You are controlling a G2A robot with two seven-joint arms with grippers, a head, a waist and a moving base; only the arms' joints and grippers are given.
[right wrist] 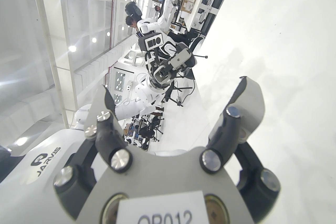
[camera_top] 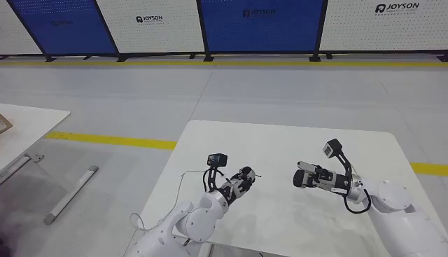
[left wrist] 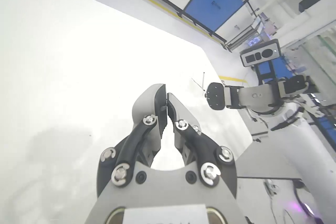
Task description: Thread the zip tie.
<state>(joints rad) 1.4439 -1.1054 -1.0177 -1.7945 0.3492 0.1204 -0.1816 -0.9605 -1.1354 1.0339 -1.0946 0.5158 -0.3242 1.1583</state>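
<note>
Zip tie (right wrist: 200, 56) was clamped in the closed fingers of the left gripper (left wrist: 166, 96) over the white desk (camera_top: 280, 145); its thin black tail projected toward the right gripper (right wrist: 174, 87); right gripper fingers stood wide apart, holding nothing, facing the left gripper with a clear gap between them.

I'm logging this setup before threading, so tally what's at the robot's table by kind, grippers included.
Grippers: 2 (left gripper shut on the zip tie, right gripper open and empty)
Zip tie: 1
Table: 1
Total: 4
</note>
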